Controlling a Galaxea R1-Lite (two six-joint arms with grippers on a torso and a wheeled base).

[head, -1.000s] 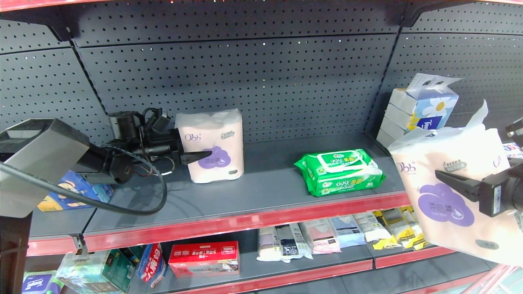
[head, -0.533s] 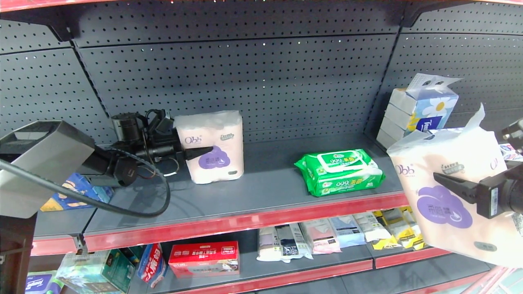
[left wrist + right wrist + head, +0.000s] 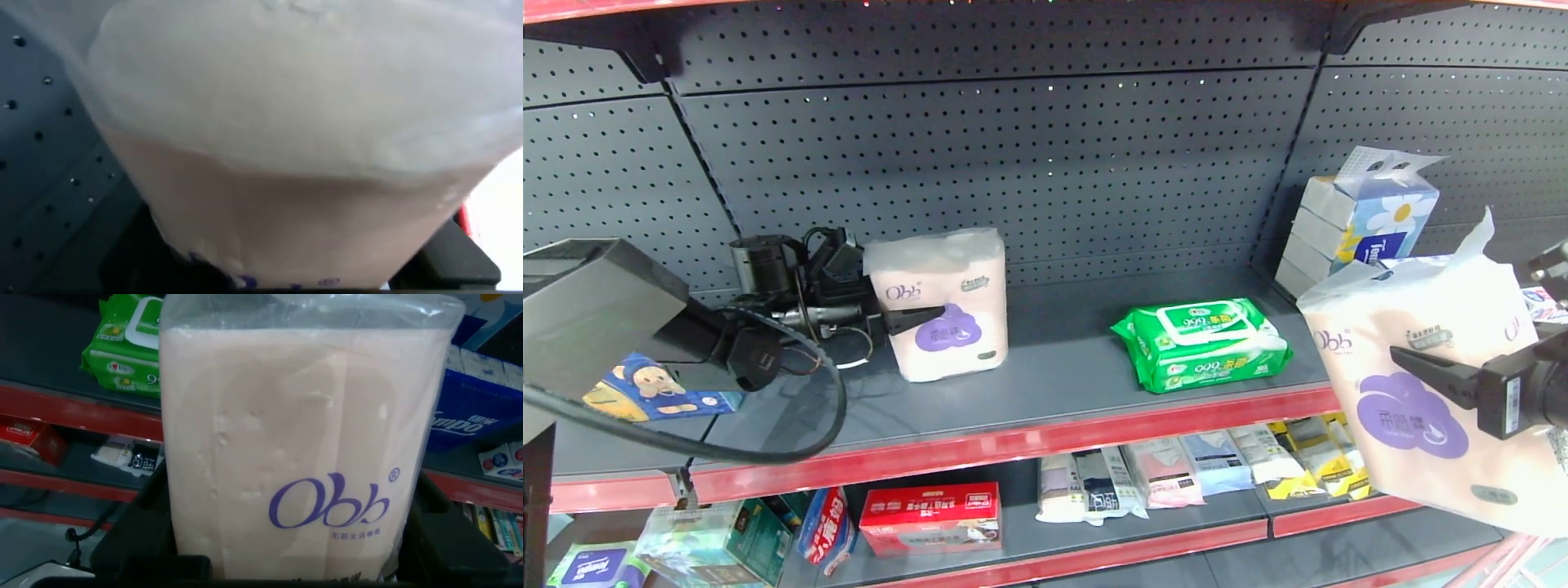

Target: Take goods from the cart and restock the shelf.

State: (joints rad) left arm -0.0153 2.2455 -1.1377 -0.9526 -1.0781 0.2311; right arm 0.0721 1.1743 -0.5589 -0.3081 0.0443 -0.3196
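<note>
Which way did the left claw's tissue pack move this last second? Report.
Yes. The tissue pack in the left claw shifted slightly left and lower, away from the green wipes.

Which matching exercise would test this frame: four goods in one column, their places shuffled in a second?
Things
1. left toilet paper pack
2. right toilet paper pack
3. green wipes pack
4. red box

Places
A. lying flat on the upper shelf, ungripped
B. in the right gripper, not on any shelf
C. on the lower shelf
D. in the left gripper, over the upper shelf

Pairs: 1-D, 2-B, 3-A, 4-C
</note>
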